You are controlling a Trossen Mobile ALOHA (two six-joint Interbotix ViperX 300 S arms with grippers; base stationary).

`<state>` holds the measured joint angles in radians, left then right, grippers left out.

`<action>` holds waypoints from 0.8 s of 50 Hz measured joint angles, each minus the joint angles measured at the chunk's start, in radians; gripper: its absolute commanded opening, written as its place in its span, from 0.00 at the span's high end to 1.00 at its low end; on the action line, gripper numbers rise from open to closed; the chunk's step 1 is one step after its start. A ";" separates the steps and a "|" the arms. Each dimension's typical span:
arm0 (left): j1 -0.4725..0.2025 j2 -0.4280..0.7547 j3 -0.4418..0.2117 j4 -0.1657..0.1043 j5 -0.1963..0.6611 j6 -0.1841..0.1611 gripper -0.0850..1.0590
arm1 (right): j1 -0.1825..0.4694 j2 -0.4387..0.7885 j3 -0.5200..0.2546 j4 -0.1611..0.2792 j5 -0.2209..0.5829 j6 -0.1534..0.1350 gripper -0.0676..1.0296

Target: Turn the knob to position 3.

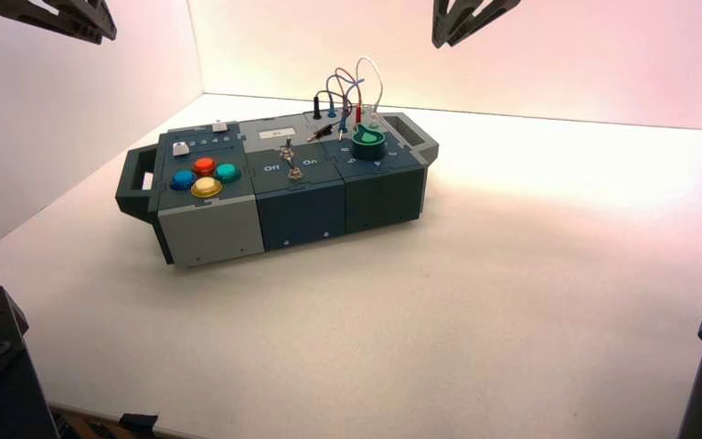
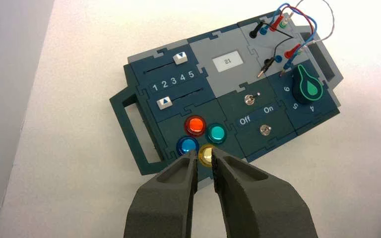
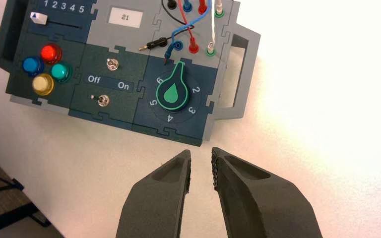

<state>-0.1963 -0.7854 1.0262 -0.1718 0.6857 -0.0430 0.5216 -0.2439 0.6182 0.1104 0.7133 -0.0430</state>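
The green knob (image 3: 172, 94) waits to be turned; reaching it seems the present step.
The right pincer (image 3: 201, 150) is released and empty, above the counter (image 3: 297, 148), well apart from the knob, which sits at the box's (image 3: 114, 37) right end, its pointer between 6 and 2. Next it should descend, grasp, and turn past 2 to 3. The open left pincer (image 2: 205, 150) idles above the box's left side.

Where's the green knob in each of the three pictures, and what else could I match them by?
High view: the knob, near the right end of the box, by the wires.
Left wrist view: upper right of the picture, beside the 4 and 5.
Right wrist view: just above and left of centre, its pointer between 6 and 2.
Shared landmark: the yellow button.
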 measured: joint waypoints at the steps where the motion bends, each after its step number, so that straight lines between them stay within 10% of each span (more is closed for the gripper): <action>1: -0.002 0.000 -0.002 0.000 0.000 0.000 0.77 | 0.002 0.000 0.000 0.000 0.000 0.000 0.71; 29: 0.000 0.000 -0.002 0.000 0.000 0.000 0.77 | 0.008 0.003 -0.006 0.002 0.000 -0.002 0.71; 40: 0.000 0.002 0.000 0.000 0.000 0.000 0.77 | 0.055 0.075 -0.071 0.002 0.008 -0.008 0.89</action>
<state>-0.1963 -0.7839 1.0262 -0.1718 0.6857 -0.0430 0.5768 -0.1687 0.5476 0.1120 0.7210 -0.0506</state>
